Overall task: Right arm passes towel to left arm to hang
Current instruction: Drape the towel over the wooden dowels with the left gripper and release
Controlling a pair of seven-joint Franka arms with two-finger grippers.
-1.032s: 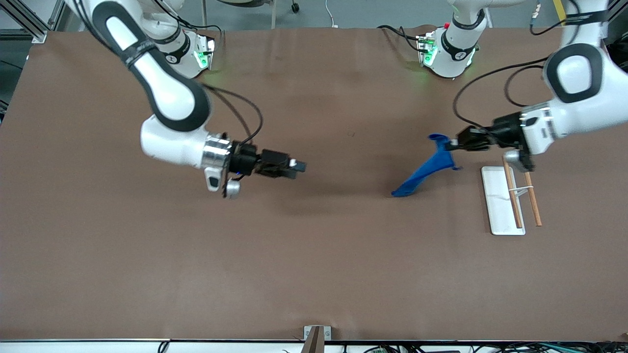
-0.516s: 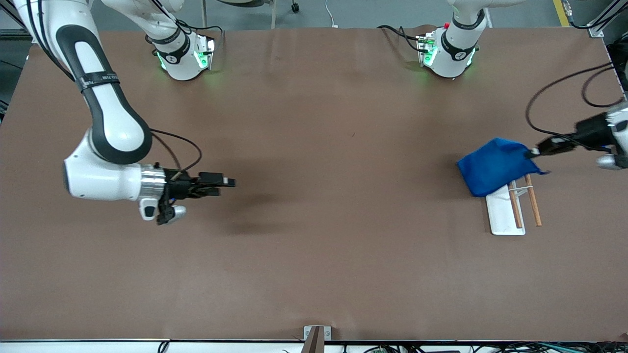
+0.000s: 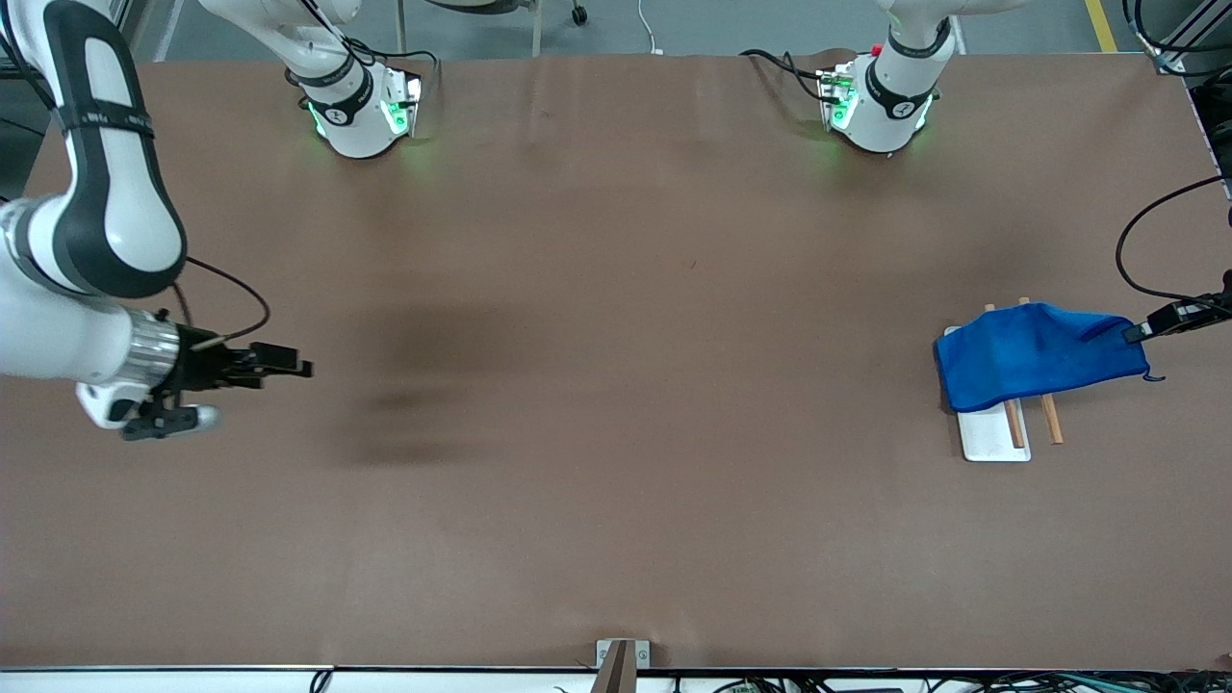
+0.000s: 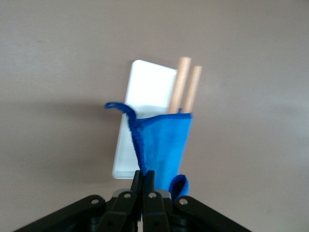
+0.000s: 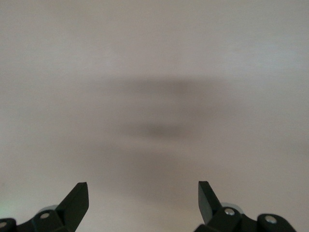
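Note:
The blue towel [image 3: 1039,354] is draped over a small rack of two wooden rods [image 3: 1049,420] on a white base [image 3: 991,438], at the left arm's end of the table. My left gripper [image 3: 1134,334] is shut on the towel's corner, beside the rack. In the left wrist view the towel [image 4: 164,145] hangs from the shut fingertips [image 4: 143,175] over the rods [image 4: 186,89] and base [image 4: 145,92]. My right gripper [image 3: 300,367] is open and empty over bare table at the right arm's end; its wrist view shows only the two spread fingertips [image 5: 79,193] and table.
The two arm bases [image 3: 356,111] [image 3: 881,106] stand along the table's edge farthest from the front camera. A small metal bracket [image 3: 621,654] sits at the table's nearest edge.
My left gripper has carried the towel from mid-table over the rack and on toward the table's end, so it now lies across the rods. My right arm has drawn back, empty, toward its end.

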